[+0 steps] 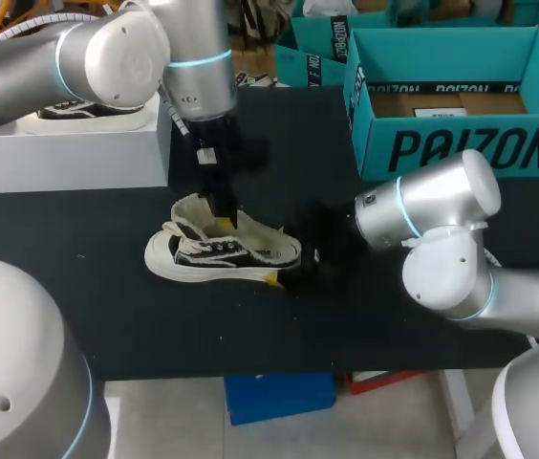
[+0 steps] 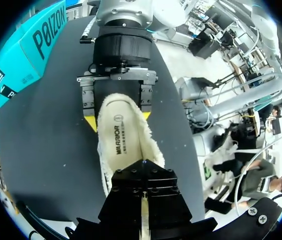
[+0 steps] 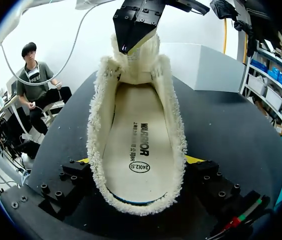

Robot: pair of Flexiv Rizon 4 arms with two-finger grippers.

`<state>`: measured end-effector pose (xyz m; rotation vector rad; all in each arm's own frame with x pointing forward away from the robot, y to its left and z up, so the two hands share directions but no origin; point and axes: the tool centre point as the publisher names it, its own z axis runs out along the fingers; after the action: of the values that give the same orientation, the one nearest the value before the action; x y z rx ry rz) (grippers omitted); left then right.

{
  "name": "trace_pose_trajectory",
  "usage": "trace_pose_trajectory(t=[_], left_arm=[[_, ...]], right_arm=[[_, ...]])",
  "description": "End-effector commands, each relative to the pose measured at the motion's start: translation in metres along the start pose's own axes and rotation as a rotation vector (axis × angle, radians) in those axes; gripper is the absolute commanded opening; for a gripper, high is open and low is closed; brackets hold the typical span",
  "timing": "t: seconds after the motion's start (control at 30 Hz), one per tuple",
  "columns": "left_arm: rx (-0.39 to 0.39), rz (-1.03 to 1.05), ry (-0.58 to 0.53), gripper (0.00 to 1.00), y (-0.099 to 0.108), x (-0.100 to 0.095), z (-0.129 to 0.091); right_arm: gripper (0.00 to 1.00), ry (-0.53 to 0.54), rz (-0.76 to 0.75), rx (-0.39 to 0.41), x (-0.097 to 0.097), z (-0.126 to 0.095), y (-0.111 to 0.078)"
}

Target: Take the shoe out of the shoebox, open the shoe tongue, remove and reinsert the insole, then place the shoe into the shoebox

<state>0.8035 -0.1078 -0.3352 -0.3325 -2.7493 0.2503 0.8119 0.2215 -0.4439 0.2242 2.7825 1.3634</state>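
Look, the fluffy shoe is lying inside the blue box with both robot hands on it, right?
Not quite. The shoe is not inside the blue box. It lies out on the black table, as the head view shows. The rest is right: the left gripper and the right gripper are both on it.

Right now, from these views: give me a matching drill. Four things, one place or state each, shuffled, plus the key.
Things
1. left gripper
2. right gripper
3. teal shoebox
4. white box

Places or states
A. at the back left of the table
B. shut on the heel of the shoe, one finger on each side
C. at the table's back right, open
D. shut and empty by the tongue, at the shoe's front

Pairs: 1-D, 2-B, 3-C, 4-A
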Motion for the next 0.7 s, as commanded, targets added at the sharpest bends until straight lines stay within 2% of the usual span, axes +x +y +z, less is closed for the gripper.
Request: trace_pose_trajectory(t=[0.03, 0.7], left_arm=[[-0.005, 0.001, 0.01, 0.0, -0.002, -0.005, 0.012], [-0.036, -0.026, 0.022, 0.0, 0.006, -0.009, 0.05]], right_arm=[[0.0, -0.001, 0.001, 0.001, 0.0, 0.002, -0.001], [0.0, -0.001, 0.001, 0.001, 0.0, 0.002, -0.001]])
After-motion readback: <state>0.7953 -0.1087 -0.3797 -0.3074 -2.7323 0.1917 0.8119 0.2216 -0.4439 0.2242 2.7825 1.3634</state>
